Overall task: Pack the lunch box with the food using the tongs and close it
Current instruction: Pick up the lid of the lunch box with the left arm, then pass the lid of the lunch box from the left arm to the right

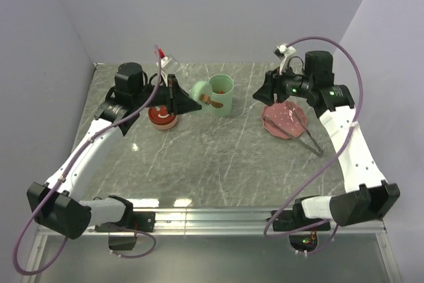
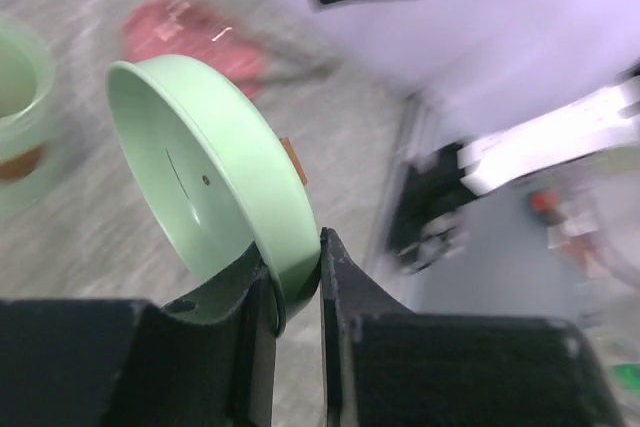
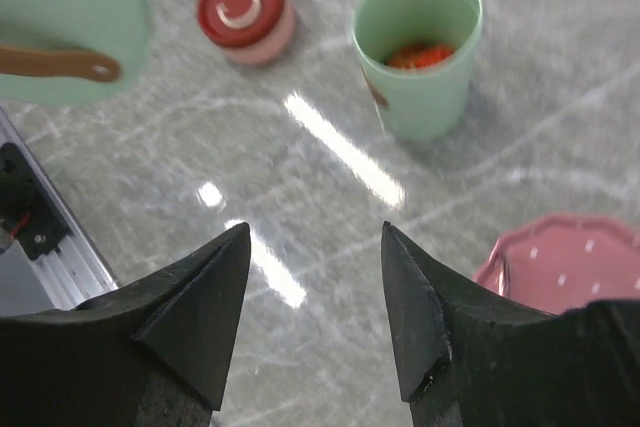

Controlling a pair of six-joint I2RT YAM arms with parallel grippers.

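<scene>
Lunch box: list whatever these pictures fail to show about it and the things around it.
- Food in the lunch box: right wrist view, a reddish patch, pieces too small to count.
- Plate: right wrist view, cut off by the frame edge and the right gripper.
- Tongs: top view, too thin for detail; left wrist view, blurred.
- Left wrist view: all behind the lid is blurred.

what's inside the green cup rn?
Orange-red food pieces lie at the bottom of the green cup. Its near wall covers the lower part, so the count is unclear.
</scene>
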